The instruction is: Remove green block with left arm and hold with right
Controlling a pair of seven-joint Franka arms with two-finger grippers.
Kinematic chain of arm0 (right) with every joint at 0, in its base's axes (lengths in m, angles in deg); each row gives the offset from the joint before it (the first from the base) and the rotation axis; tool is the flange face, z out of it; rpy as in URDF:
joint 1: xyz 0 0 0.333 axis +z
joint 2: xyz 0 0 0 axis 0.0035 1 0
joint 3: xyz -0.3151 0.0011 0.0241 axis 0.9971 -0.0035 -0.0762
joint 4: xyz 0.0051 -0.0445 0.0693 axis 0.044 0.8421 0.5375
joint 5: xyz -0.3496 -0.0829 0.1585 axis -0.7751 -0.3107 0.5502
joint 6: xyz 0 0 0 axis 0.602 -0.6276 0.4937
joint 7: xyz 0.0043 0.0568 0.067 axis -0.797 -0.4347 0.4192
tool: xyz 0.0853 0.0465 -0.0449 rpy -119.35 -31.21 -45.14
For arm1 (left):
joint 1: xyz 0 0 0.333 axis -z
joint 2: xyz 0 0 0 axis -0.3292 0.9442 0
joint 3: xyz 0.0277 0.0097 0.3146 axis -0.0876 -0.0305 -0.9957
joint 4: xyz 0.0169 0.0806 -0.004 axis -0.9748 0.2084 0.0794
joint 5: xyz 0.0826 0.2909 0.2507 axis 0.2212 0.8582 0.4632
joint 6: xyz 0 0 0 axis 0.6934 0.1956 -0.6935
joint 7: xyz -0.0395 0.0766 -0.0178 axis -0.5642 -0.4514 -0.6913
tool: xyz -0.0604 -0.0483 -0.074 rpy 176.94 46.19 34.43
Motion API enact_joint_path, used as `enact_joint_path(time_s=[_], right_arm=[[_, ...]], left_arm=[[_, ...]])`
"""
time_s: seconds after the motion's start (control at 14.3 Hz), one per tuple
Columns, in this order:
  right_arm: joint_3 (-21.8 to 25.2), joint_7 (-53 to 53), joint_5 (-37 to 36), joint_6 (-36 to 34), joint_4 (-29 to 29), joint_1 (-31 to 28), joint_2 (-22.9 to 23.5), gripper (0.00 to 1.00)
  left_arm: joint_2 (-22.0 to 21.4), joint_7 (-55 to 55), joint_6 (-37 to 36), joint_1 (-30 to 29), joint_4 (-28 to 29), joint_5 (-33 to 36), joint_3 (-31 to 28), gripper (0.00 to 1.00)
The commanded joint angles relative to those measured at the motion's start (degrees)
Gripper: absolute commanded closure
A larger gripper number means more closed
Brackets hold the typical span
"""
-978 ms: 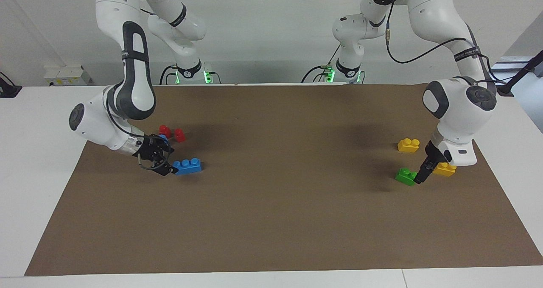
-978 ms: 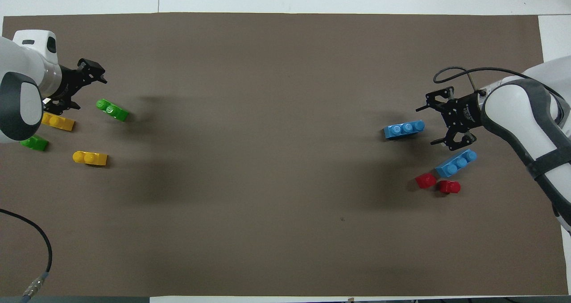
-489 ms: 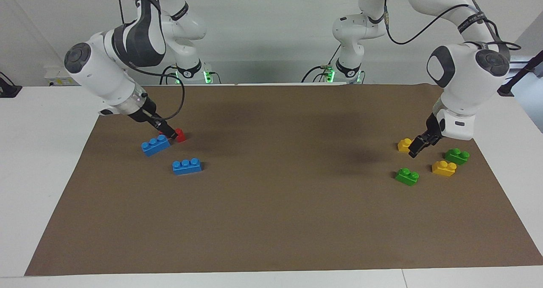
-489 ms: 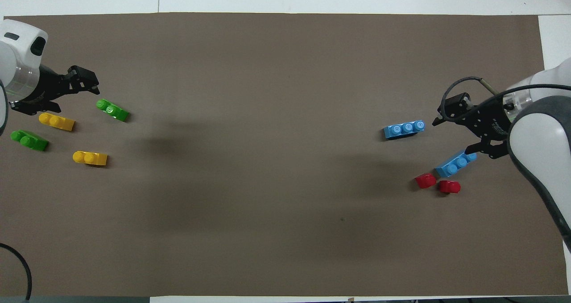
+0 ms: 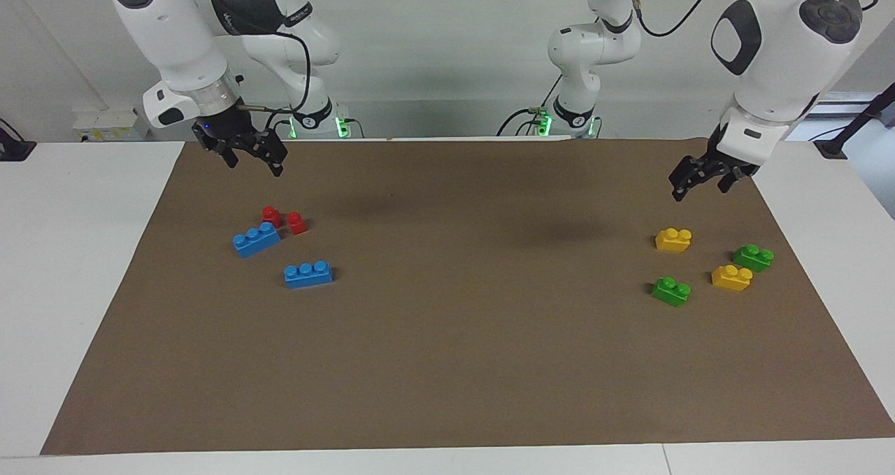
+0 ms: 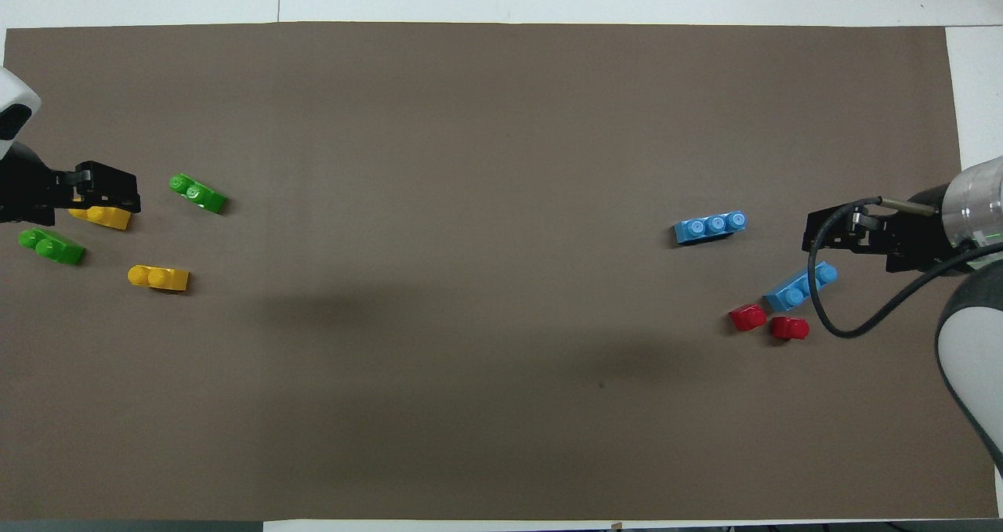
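Brown mat (image 5: 447, 363): we see both green blocks (image 5: 671, 291) (image 5: 753, 257) loose at left arm's end. Left gripper (image 5: 703, 178) and right gripper (image 5: 245, 152) raised, spread, empty. Risk: picking the wrong twin or nudging yellow bricks (image 5: 731, 277).

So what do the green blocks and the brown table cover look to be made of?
Green blocks: likely hard plastic, with moulded round studs, crisp edges and a slight sheen. Brown cover: looks like matte paper or thin card, flat, unglossy, with straight cut edges; which one is unclear.
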Motion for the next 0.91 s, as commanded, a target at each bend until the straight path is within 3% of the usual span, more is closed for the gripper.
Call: enact_joint_path(time_s=[0.0, 0.49, 0.84], right_arm=[[0.0, 12.2, -1.5, -0.2, -2.5, -0.8, 0.5, 0.0], [0.0, 15.9, -1.5, -0.8, -3.2, -1.2, 1.1, 0.0], [0.1, 16.2, -2.4, -7.7, -10.6, -1.4, 6.6, 0.0]], left_arm=[[-2.8, 2.0, -3.2, 1.7, 1.1, 0.3, -0.4, 0.0], [-5.0, 5.5, -2.5, 1.4, 2.0, -1.4, -0.4, 0.0], [-5.3, 5.5, -0.8, 0.9, 2.7, -4.0, -0.5, 0.0]])
